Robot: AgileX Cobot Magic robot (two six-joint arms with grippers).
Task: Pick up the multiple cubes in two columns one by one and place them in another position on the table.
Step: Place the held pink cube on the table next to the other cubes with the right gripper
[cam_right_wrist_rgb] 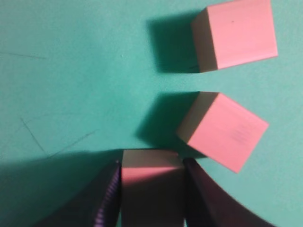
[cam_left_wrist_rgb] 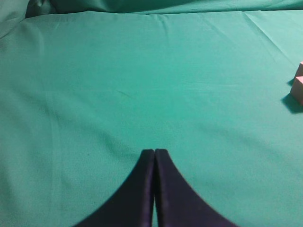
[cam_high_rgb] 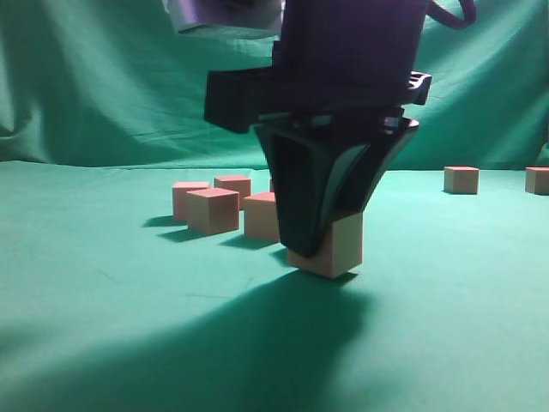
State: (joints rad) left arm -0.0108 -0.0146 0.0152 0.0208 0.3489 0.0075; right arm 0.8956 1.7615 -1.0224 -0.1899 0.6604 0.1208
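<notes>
My right end effector [cam_right_wrist_rgb: 151, 189] is clamped on a small matte pink-topped wooden cube [cam_right_wrist_rgb: 151, 182] at centre frame on the green cloth bench [cam_high_rgb: 103, 300], left one pressed closed, and a neighbouring tilted cube [cam_right_wrist_rgb: 222, 130] sits so near that lifting crooked could clip it.

Right hand [cam_right_wrist_rgb: 151, 194], seen from above: its two dark fingers [cam_right_wrist_rgb: 201, 194] clamp a pink-topped cube [cam_right_wrist_rgb: 151, 189] at the lower edge. Two more cubes rest on the green desk [cam_right_wrist_rgb: 71, 71] beyond, one tilted just beside [cam_right_wrist_rgb: 222, 130], one farther off [cam_right_wrist_rgb: 235, 35].
</notes>
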